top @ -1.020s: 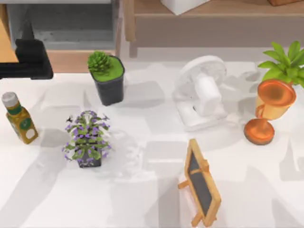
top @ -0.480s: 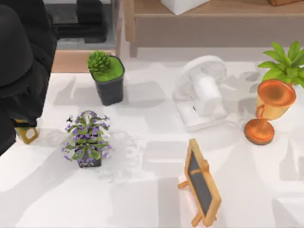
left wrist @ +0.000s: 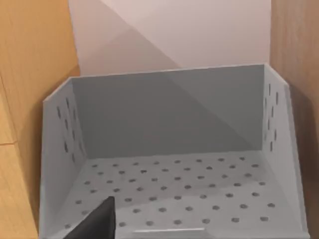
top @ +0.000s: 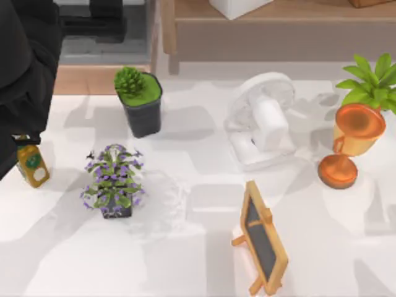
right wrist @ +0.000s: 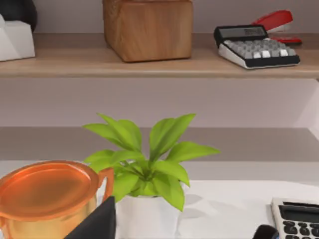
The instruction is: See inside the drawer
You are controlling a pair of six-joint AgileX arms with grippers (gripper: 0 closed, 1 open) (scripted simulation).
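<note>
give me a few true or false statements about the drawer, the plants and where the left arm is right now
1. The drawer is open and its grey perforated floor is bare. True.
2. The left arm reaches over the drawer at the table's far left corner. True.
3. The purple flower pot sits inside the drawer. False: it stands on the table, nearer than the dark pot of green succulent.
4. The orange cup lies tipped over beside the white fan. False: it stands upright at the right side, next to a leafy green plant.
5. The small chalkboard easel stands on the table, apart from the fan. True.
</note>
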